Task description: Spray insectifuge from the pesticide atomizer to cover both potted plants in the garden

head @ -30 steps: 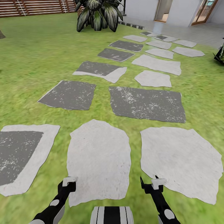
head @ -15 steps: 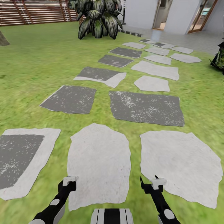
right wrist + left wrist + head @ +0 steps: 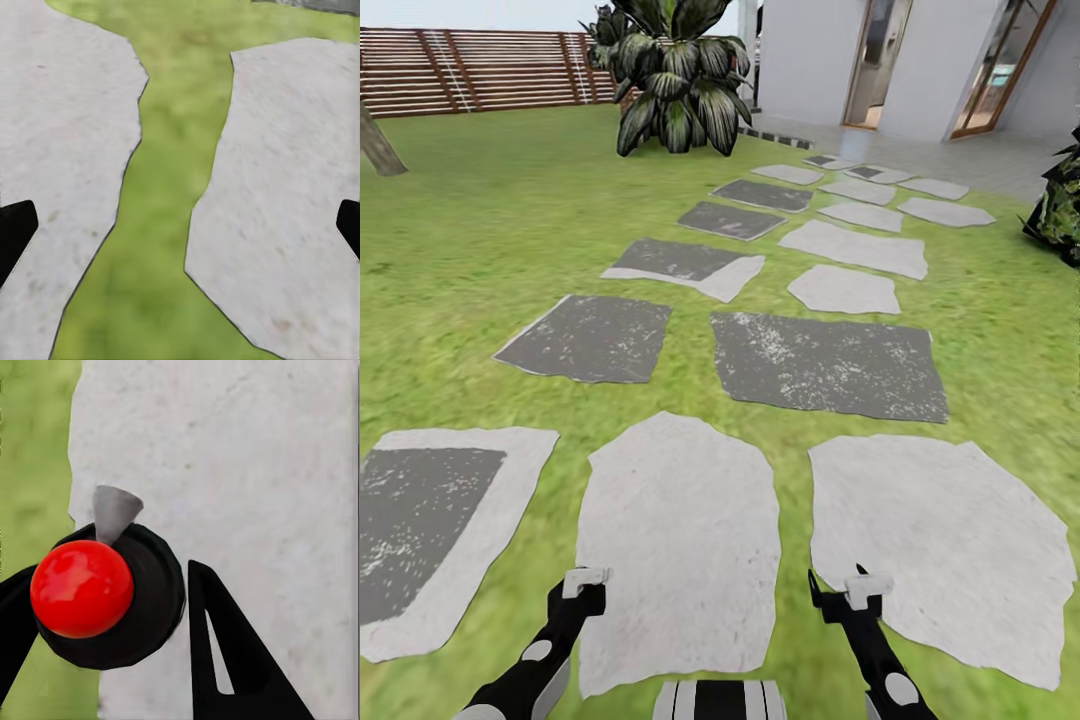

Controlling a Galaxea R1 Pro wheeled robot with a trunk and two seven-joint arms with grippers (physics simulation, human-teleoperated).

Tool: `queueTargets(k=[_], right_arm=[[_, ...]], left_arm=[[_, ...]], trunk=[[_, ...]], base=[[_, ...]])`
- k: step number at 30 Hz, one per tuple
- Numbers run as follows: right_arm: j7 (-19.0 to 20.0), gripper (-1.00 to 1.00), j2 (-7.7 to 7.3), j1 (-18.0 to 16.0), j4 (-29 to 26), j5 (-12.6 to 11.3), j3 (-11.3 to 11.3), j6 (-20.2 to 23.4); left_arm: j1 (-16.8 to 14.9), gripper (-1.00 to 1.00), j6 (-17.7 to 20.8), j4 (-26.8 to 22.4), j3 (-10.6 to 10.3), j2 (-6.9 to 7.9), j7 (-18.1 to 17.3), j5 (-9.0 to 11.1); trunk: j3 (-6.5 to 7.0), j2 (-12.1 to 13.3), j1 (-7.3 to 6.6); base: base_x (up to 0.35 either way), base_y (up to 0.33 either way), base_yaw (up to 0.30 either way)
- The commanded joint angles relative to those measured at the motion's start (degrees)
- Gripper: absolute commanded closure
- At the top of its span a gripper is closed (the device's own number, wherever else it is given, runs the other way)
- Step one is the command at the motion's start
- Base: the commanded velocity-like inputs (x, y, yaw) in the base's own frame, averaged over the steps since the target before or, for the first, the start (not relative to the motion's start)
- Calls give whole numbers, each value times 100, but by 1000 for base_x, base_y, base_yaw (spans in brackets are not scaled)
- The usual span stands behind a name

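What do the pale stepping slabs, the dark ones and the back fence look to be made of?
Pale slabs: likely rough-cut stone or concrete, matte and grainy, with irregular chipped edges. Dark slabs: probably slate-like stone, charcoal with whitish speckling, straighter edges. Fence: apparently wood, reddish-brown horizontal slats with gaps between them. All are simulator renders, so textures only suggest the materials.

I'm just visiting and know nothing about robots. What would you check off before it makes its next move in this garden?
1. Right gripper free to grab: ok, fingers spread wide over slabs and grass, nothing between them.
2. Left gripper free: cannot tell; a round black thing with a red ball sits at its fingers.
3. Potted plants found: cannot tell; the leaves ahead belong to a big bush and a second bush, and no view shows whether either is in a pot.
4. Route: ok, stepping stones run across the lawn.
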Motion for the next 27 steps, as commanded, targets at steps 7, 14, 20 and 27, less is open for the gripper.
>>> queueTargets(k=[7, 14, 20, 27], right_arm=[[-5, -100, -44, 13, 141, 52, -21, -31], [-10, -100, -59, 17, 591, 51, -30, -35], [-17, -100, -103, 24, 1081, 36, -36, -43], [-11, -100, -399, 24, 1580, 25, -27, -130]], left_arm=[[27, 100, 62, 14, -43, 12, -8, -40], [107, 100, 80, 48, -47, 65, -11, -99], [359, 100, 85, 43, -39, 97, -5, -111], [902, 100, 56, 37, 25, 183, 25, -52]], trunk=[[171, 8, -19], [366, 18, -37], [534, 26, -52], [729, 35, -70]], base=[[0, 0, -99], [0, 0, -226], [0, 0, -236], [0, 0, -247]])
